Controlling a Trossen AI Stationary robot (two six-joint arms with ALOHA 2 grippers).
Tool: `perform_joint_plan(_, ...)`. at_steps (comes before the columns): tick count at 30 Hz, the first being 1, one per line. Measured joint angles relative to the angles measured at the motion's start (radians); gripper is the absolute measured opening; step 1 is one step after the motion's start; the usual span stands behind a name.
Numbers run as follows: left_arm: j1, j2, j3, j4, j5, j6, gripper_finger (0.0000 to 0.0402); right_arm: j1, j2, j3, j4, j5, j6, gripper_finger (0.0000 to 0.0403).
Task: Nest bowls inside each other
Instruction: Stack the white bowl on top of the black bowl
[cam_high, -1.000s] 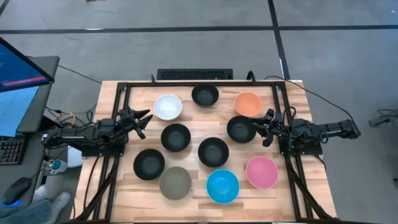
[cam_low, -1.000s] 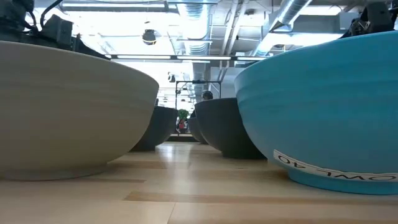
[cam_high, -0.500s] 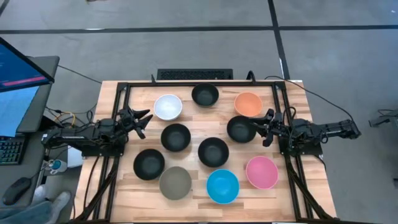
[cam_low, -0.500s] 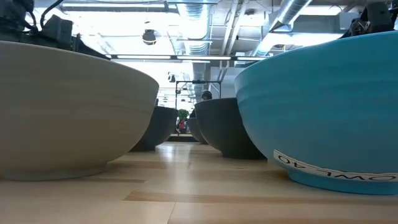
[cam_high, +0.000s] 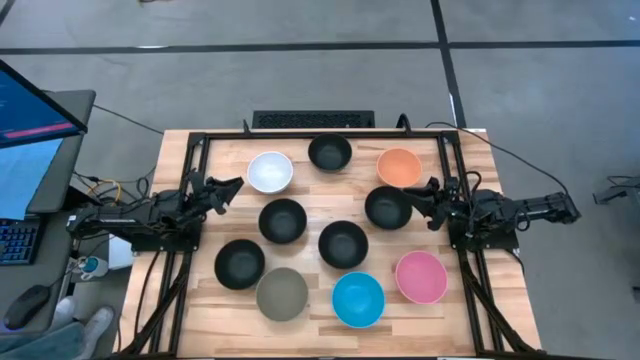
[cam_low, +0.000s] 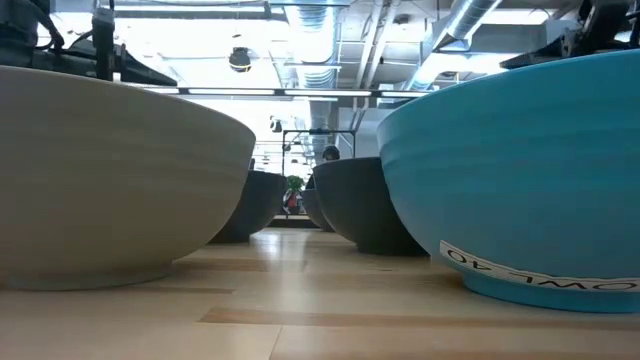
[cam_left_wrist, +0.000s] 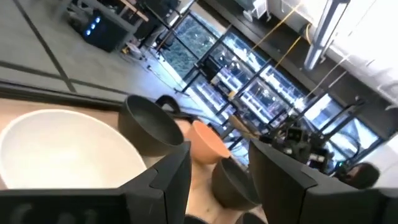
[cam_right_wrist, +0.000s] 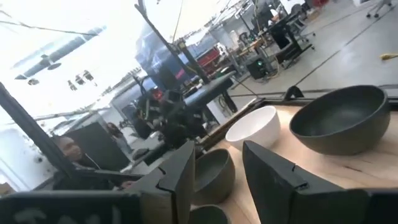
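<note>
Ten bowls stand upright and apart on their bases on the wooden table. They are white, orange, grey-olive, blue, pink and five black. The black ones are at the far edge, on the right, two in the middle and near left. My left gripper is open, left of the white bowl. My right gripper is open, just right of the right black bowl, and seems clear of it.
A black metal frame runs round the table's far, left and right sides. A dark keyboard-like bar lies beyond the far edge. In the low view the grey-olive bowl and blue bowl fill the foreground.
Both grippers have turned about their wrists and tipped a little toward the far edge. Neither has left its side of the table. No bowl has moved.
</note>
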Motion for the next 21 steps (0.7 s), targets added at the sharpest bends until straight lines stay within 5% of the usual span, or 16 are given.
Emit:
perform_joint_plan(6, 0.0, -0.006, 0.023, -0.007, -0.02, 0.08, 0.0151, -0.004, 0.0, 0.0, -0.011, 0.0, 0.043, 0.0161)
perform_joint_plan(16, 0.022, -0.007, 0.024, -0.009, -0.274, -0.027, 0.0151, -0.02, 0.0, 0.0, 0.027, 0.174, 0.235, 0.0162)
perform_joint_plan(21, 0.027, -0.007, 0.024, 0.0, -0.231, -0.114, 0.0151, -0.043, 0.0, 0.002, 0.038, 0.195, 0.247, 0.016)
